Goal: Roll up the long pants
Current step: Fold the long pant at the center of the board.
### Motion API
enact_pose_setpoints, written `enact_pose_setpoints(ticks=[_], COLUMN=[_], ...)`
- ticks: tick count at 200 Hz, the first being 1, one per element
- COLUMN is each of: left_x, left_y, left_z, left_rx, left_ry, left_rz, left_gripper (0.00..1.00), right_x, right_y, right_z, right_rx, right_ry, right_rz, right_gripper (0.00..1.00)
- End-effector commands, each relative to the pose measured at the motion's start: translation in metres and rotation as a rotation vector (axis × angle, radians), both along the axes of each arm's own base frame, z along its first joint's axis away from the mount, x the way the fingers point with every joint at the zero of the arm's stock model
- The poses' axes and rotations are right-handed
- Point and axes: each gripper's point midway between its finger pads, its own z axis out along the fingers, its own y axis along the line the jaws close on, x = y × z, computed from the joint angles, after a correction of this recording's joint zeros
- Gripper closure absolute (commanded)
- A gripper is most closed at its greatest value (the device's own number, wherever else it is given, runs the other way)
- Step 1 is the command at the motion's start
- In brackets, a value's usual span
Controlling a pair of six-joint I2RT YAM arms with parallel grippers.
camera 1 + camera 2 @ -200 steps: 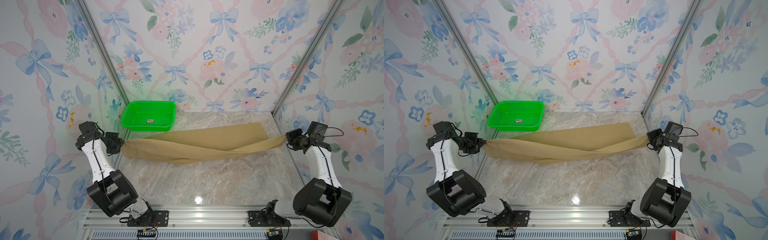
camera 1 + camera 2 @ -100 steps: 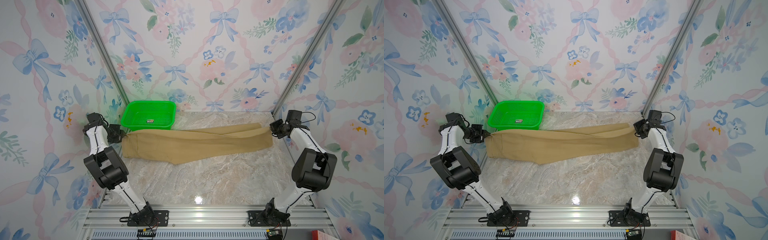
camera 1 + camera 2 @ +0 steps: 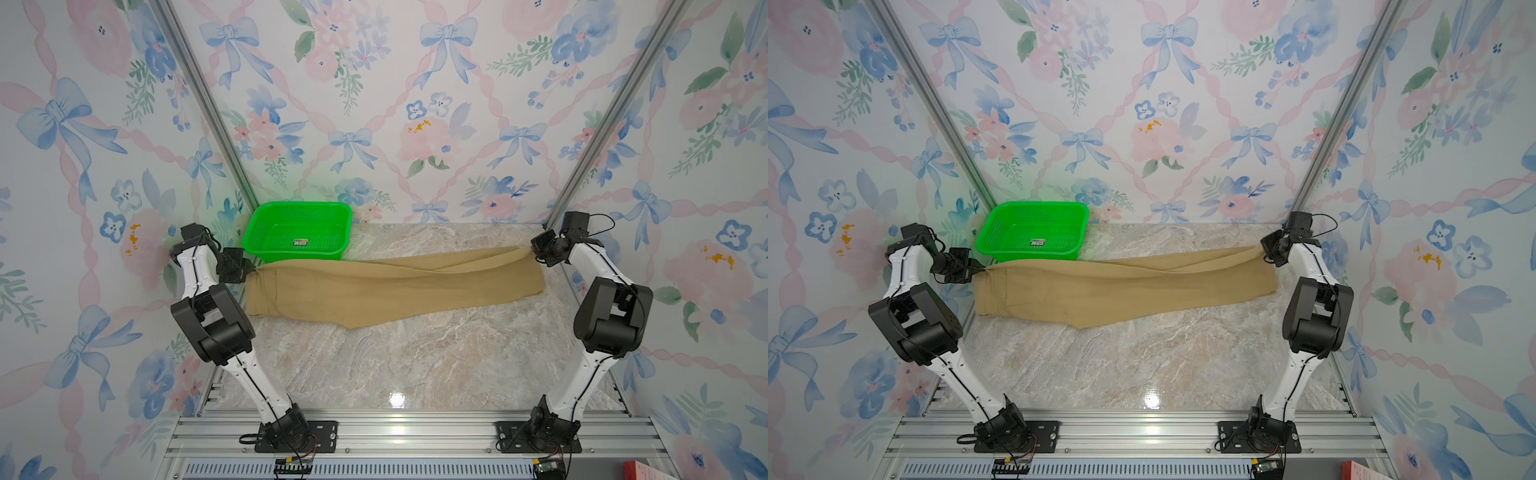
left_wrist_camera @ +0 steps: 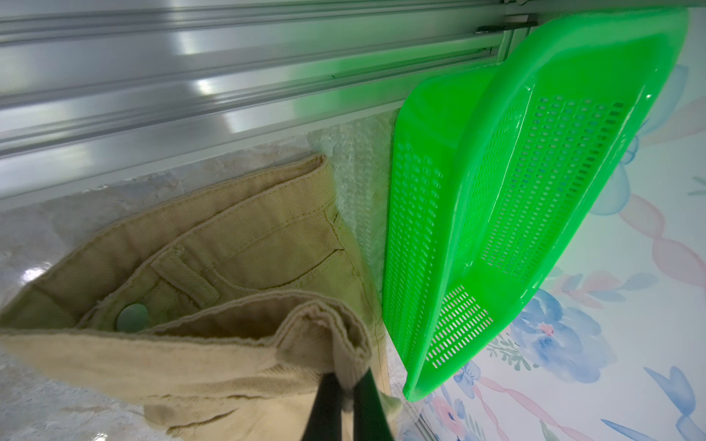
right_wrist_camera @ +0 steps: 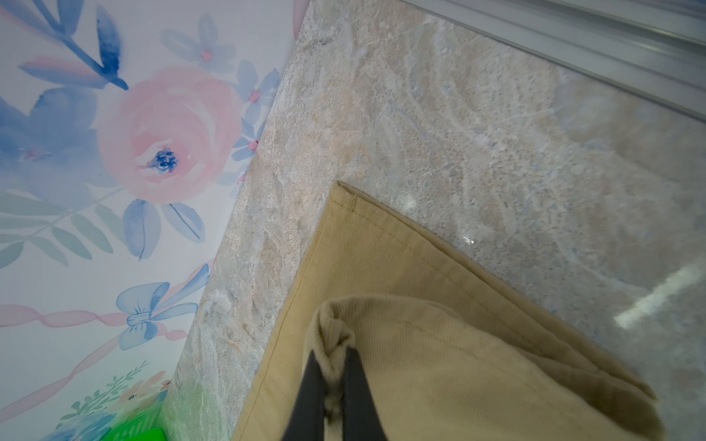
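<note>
Since rolling needs flat cloth, the left gripper [image 3: 250, 271] pinches the pants [image 3: 374, 286] by the waist, mid-left. The right gripper [image 5: 331, 385] clamps, seemingly, a cuff.

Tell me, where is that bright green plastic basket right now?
In both top views the bright green perforated plastic basket sits in the far left corner of the marble tabletop, just behind the waist end of the tan khaki pants.

No text is legible; the sticker [image 3: 300, 242] in the green basket [image 3: 303, 204] is too small.
</note>
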Motion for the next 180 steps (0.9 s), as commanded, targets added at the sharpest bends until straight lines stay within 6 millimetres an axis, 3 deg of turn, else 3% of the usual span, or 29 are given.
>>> enact_pose_setpoints(ticks=[1, 44, 139, 180], left_x=[0.015, 0.017, 0.031, 0.032], left_y=[0.027, 0.031, 0.035, 0.038], left_z=[-0.008, -0.016, -0.037, -0.046], left_rx=[0.068, 0.082, 0.064, 0.073], left_ry=[-0.021, -0.002, 0.048, 0.079], left_rz=[0.055, 0.079, 0.083, 0.102], left_gripper=[1.00, 1.00, 1.00, 1.00], right_x=[0.008, 0.018, 0.021, 0.036], right_y=[-0.007, -0.014, -0.031, -0.030], right_z=[-0.006, -0.016, -0.058, -0.063], right_rx=[-0.007, -0.004, 0.027, 0.033], right_ry=[0.023, 0.041, 0.102, 0.066], right_rz=[-0.024, -0.029, -0.058, -0.032], right_gripper=[1.00, 1.00, 1.00, 0.84])
